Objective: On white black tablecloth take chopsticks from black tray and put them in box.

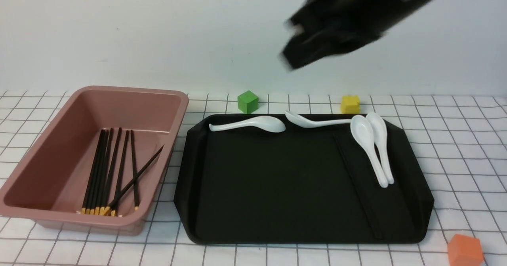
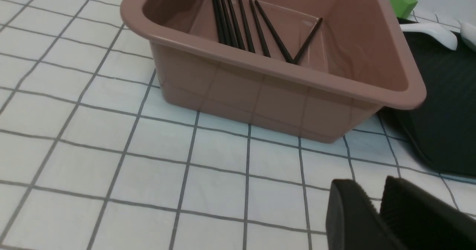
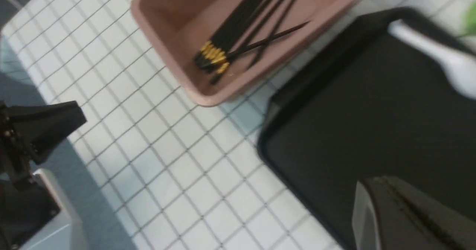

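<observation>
The pink-brown box [image 1: 71, 111] stands at the left on the gridded tablecloth [image 1: 455, 139] and holds several black chopsticks [image 1: 107, 171] with gold bands; one lies crossed over the others. They also show in the left wrist view [image 2: 238, 23] and the right wrist view [image 3: 238, 34]. The black tray [image 1: 277, 187] lies to the box's right. A faint long dark line [image 1: 358, 185] runs across its right part; I cannot tell if it is a chopstick. My right gripper [image 1: 293, 48] hangs blurred high above the tray, shut and empty [image 3: 379, 185]. My left gripper [image 2: 368, 186] is part open and empty, low over the cloth on the robot's side of the box.
Several white ceramic spoons [image 1: 372, 147] lie along the tray's far and right parts. A green cube [image 1: 248, 101] and a yellow cube [image 1: 350, 104] sit behind the tray. An orange cube [image 1: 465, 250] sits at the front right. The left arm [image 3: 41, 127] shows in the right wrist view.
</observation>
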Robot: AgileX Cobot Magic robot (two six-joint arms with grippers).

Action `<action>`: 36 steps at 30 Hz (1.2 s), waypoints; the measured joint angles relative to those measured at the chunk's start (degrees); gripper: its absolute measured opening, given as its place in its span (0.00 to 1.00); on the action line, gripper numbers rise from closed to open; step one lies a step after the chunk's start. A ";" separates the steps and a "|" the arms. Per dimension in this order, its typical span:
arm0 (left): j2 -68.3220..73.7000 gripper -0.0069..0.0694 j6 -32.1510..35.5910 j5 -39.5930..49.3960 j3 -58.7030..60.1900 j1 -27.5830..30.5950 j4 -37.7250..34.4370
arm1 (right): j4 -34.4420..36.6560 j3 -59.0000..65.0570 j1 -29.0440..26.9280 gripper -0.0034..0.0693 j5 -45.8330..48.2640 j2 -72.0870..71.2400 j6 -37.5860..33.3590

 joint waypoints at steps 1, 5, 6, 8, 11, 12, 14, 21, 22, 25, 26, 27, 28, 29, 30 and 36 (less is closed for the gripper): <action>0.00 0.28 0.00 0.00 0.00 0.00 0.00 | -1.05 0.81 -0.21 0.03 0.23 -2.50 0.08; 0.00 0.29 0.00 0.00 0.00 0.00 0.00 | -4.20 10.45 -0.47 0.03 0.66 -16.25 0.65; 0.00 0.29 0.00 0.00 0.00 0.00 0.00 | -4.62 13.64 -0.47 0.03 0.01 -19.33 0.65; 0.00 0.29 0.00 0.00 0.00 0.00 0.00 | -5.15 24.37 -0.47 0.03 -5.62 -28.41 0.33; 0.00 0.30 0.00 0.00 0.00 0.00 0.00 | -5.16 37.87 -0.47 0.03 -15.42 -38.00 -0.28; 0.00 0.30 0.00 0.00 0.00 0.00 0.00 | -5.16 46.11 -0.47 0.03 -24.05 -43.31 -0.98; 0.00 0.30 0.00 0.00 0.00 0.00 0.00 | -5.07 59.85 -0.47 0.03 -36.97 -51.41 -2.76; 0.00 0.31 0.00 0.00 0.00 0.00 0.00 | -4.67 81.97 -0.47 0.03 -52.67 -62.46 -5.88; 0.00 0.31 0.00 0.00 0.00 0.00 0.00 | -4.50 82.10 -0.47 0.04 -53.10 -62.53 -5.88; 0.00 0.31 0.00 0.00 0.00 0.00 0.00 | -3.94 82.15 -0.47 0.04 -54.03 -62.54 -5.95; 0.00 0.31 0.00 0.00 0.00 0.00 0.00 | -3.94 82.15 -0.47 0.04 -54.03 -62.54 -5.95; 0.00 0.31 0.00 0.00 0.00 0.00 0.00 | -3.94 82.15 -0.47 0.04 -53.97 -62.54 -5.97; 0.00 0.31 0.00 0.00 0.00 0.00 0.00 | -3.94 82.15 -0.47 0.04 -53.80 -62.54 -6.02; 0.00 0.31 0.00 0.00 0.00 0.00 0.00 | -3.94 82.15 -0.47 0.04 -53.58 -62.54 -6.02; 0.00 0.31 0.00 0.00 0.00 0.00 0.00 | -3.87 82.15 -0.47 0.04 -53.46 -62.54 -6.02; 0.00 0.31 0.00 0.00 0.00 0.00 0.00 | -3.76 82.15 -0.47 0.05 -53.34 -62.54 -6.02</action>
